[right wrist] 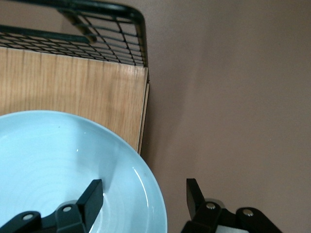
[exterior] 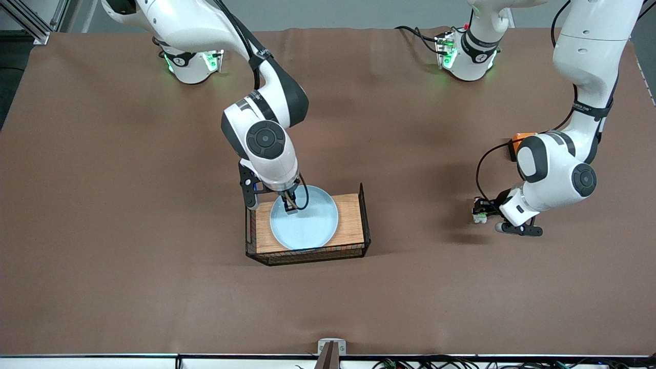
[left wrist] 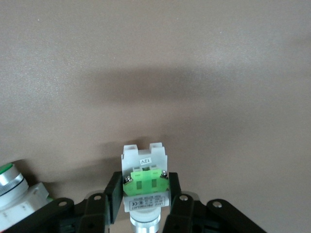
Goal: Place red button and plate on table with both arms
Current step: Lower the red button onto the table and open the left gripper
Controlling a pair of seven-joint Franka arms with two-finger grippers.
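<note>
Left end effector (left wrist: pixel 143 201) clamped on red button (left wrist: pixel 144 180), low over bare bench (exterior: pixel 435 287) toward left arm's end. Right end effector (right wrist: pixel 145 201) spread apart, straddling rim of pale-blue plate (exterior: pixel 310 223), one finger inside, one outside. Plate lies on wooden board (exterior: pixel 351 218) with black wire-mesh ends (exterior: pixel 365 210).

Risks: thin rim grip may let plate tilt or slip; plate edge could catch mesh on lift. Second button-like part (left wrist: pixel 12 187) just beside held button; could get nudged. Open bench all round board.
</note>
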